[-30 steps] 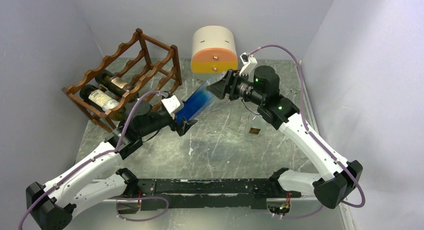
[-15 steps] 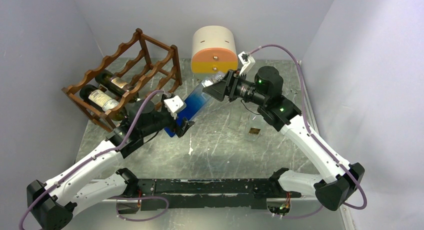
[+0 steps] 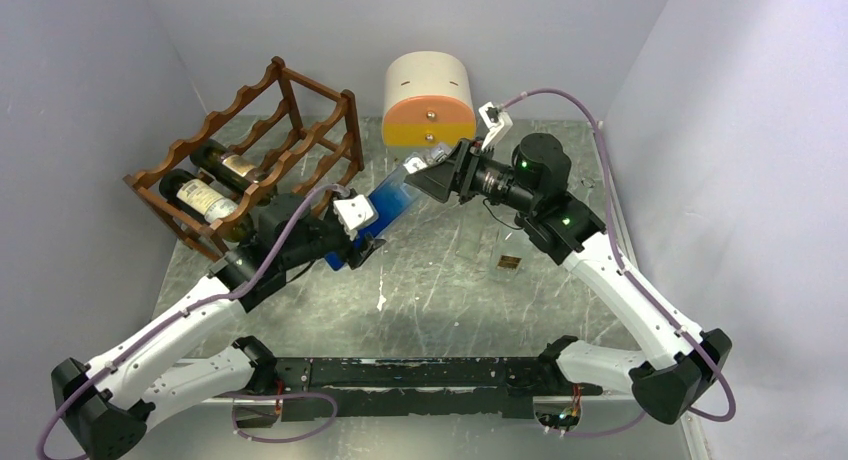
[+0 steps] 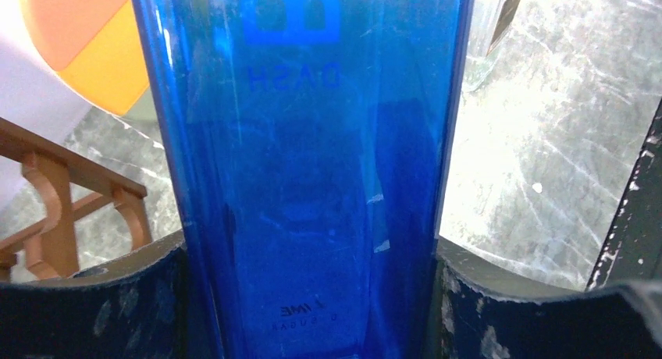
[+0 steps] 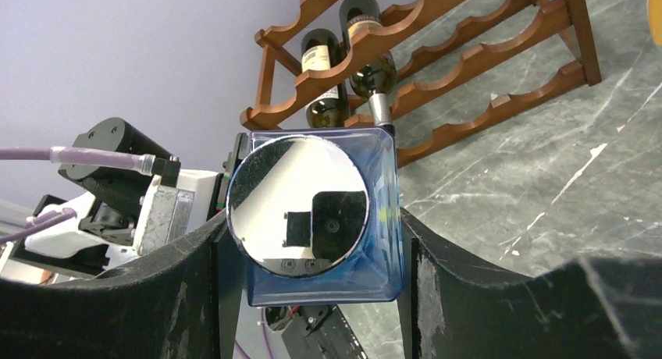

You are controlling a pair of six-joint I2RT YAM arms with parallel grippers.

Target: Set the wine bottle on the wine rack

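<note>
Left end effector (image 3: 358, 242) and right end effector (image 3: 436, 176) each clamp the wine bottle (image 3: 392, 202); a mistimed release could drop it short of the wine rack (image 3: 352, 130).

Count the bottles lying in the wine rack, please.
2. Both lie in the wine rack, at its left end: the white-labelled bottle nearer the camera, the beige-labelled bottle farther back. Rails may hide others.

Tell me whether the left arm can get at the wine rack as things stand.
Probably yes: the wine rack stands close beside that arm, nothing between. But the left claw grips the blue bottle, whose far end the right claw holds too, so it isn't free.
</note>
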